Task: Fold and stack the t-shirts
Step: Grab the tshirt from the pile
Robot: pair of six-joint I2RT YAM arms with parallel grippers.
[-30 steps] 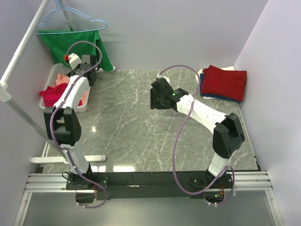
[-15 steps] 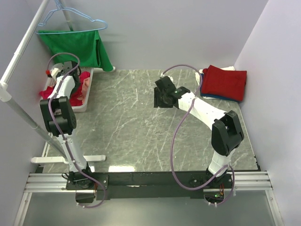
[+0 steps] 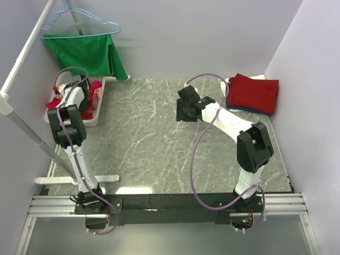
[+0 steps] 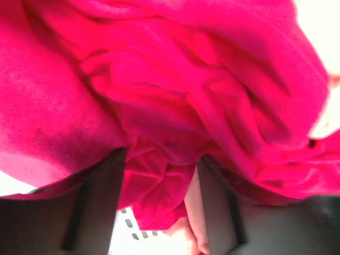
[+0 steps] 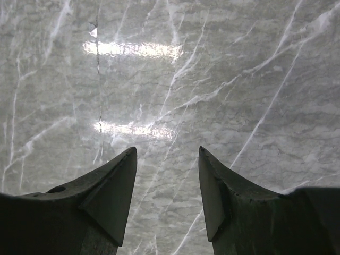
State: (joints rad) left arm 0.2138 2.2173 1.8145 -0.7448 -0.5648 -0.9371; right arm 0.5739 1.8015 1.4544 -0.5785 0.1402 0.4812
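Observation:
A bright pinkish-red t-shirt [image 4: 175, 95] lies crumpled in the white basket [image 3: 90, 121] at the far left and fills the left wrist view. My left gripper [image 4: 162, 170] is down in the basket [image 4: 127, 234], jaws apart, with a fold of this shirt between the fingers [image 4: 103, 202]. A salmon-orange shirt [image 4: 195, 218] shows beneath it. In the top view the left gripper [image 3: 81, 90] is over the pinkish-red shirt [image 3: 95, 87]. My right gripper [image 5: 167, 154] is open and empty above the bare marble, mid-table [image 3: 183, 111]. A folded dark red shirt [image 3: 254, 91] tops a stack at the far right.
Blue [image 3: 234, 109] and white [image 3: 258, 77] cloth edges show under the dark red shirt. A green cloth [image 3: 90, 53] hangs on a hanger at the back left. A white rack pole [image 3: 21, 69] runs along the left side.
My left arm has swung left and lowered its gripper into the basket onto the pinkish-red shirt. My right gripper has shifted slightly right and away.

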